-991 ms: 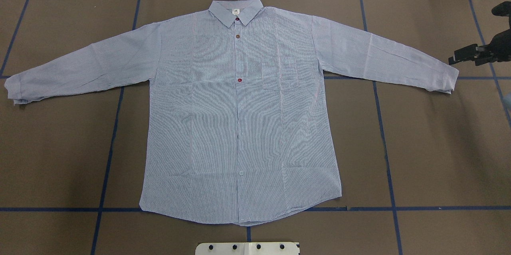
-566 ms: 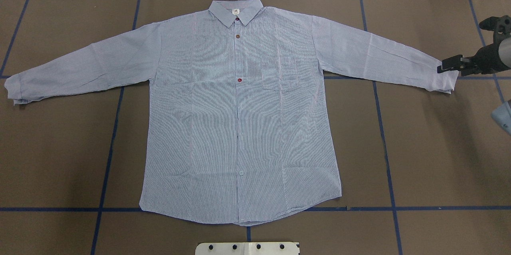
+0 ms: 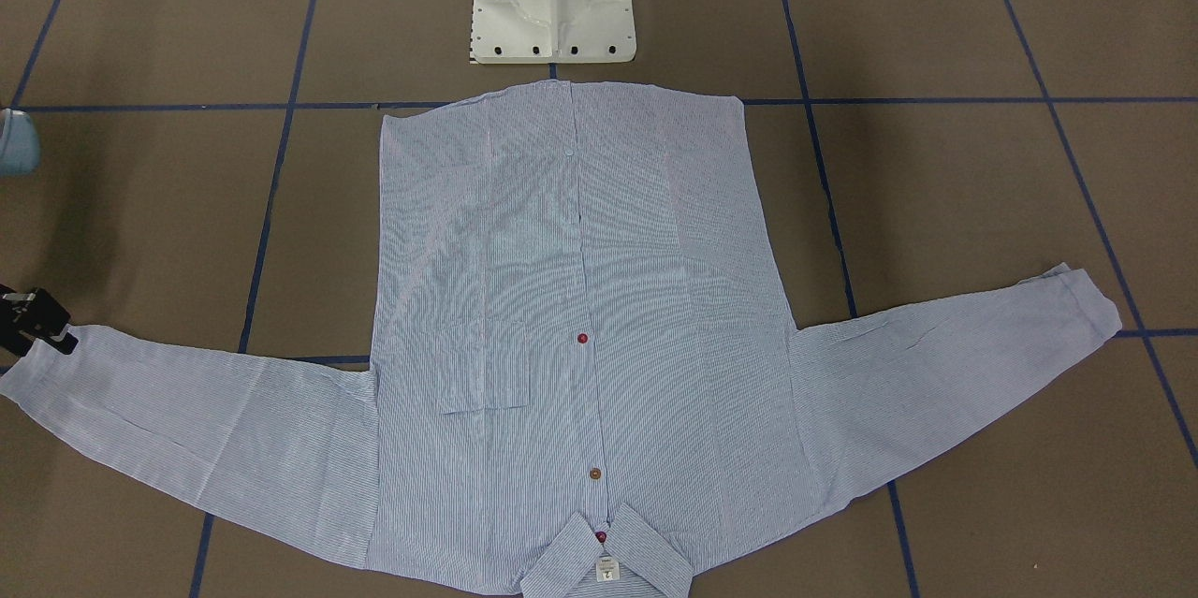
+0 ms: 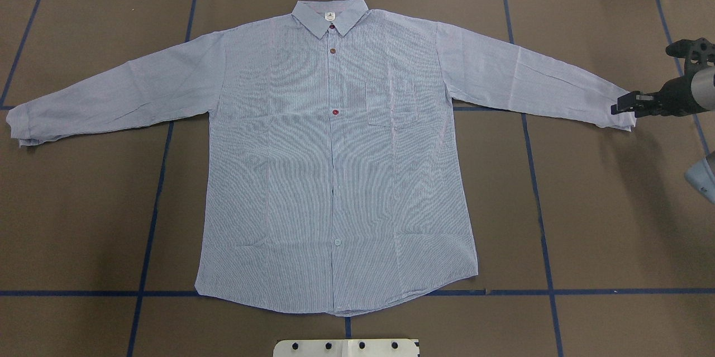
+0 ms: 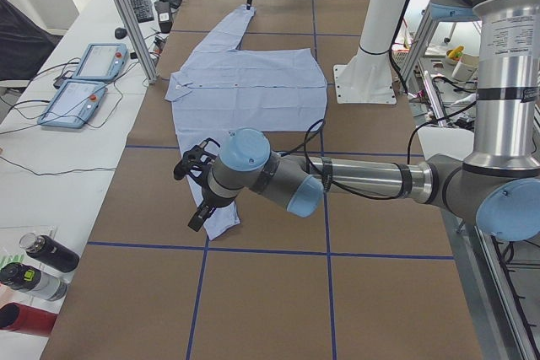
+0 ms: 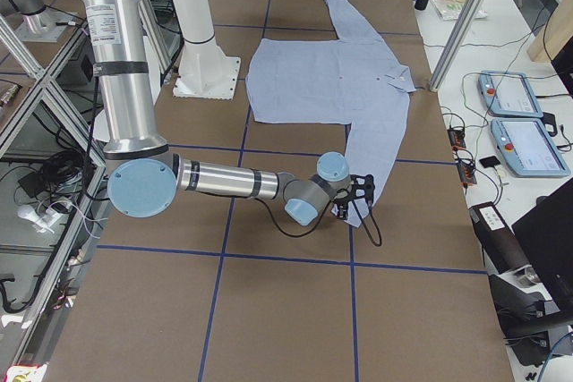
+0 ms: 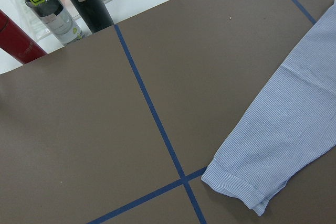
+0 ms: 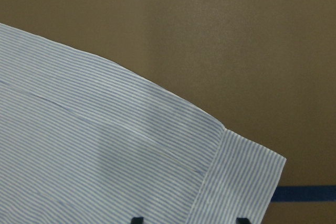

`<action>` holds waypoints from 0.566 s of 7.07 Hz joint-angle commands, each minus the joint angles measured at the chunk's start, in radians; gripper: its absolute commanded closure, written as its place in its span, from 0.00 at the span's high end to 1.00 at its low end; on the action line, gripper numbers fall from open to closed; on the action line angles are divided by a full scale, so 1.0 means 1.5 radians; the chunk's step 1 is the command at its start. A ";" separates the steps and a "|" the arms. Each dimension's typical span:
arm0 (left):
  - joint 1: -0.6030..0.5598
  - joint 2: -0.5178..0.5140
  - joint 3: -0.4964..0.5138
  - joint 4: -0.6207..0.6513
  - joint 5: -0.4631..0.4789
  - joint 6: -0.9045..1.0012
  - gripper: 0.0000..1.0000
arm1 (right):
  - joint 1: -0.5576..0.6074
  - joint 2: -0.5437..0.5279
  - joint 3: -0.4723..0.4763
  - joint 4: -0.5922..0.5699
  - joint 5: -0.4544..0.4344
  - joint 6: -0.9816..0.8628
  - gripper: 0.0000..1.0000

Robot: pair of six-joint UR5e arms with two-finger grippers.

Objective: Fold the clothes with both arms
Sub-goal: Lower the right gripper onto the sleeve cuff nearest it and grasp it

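Observation:
The clothes are one light blue striped shirt [image 4: 335, 167] lying flat and face up, both sleeves spread wide. My right gripper [image 4: 621, 106] hovers at the right sleeve's cuff [image 4: 623, 117]. In the right wrist view its two fingertips [image 8: 137, 219] stand apart over the cuff [image 8: 241, 177], so it is open and holds nothing. My left gripper [image 5: 197, 208] shows only in the exterior left view, just above the other cuff [image 5: 224, 218]; I cannot tell whether it is open or shut. The left wrist view shows that cuff [image 7: 239, 184] lying on the table.
The white pedestal base [image 3: 552, 8] stands just behind the shirt's hem. Several bottles [image 7: 52, 9] stand on the side bench. Two teach pendants [image 5: 84, 82] lie on the side bench. Blue tape lines cross the brown table [image 4: 614, 206].
My right gripper has moved down toward the sleeve cuff. The shirt has not moved.

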 commanded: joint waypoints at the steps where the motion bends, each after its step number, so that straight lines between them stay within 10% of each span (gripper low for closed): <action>1: 0.000 0.000 0.000 0.000 0.000 0.000 1.00 | -0.006 -0.019 0.003 0.041 0.000 0.030 0.65; 4: 0.000 0.002 0.000 0.000 0.000 0.000 1.00 | -0.022 -0.023 0.002 0.043 -0.020 0.030 0.59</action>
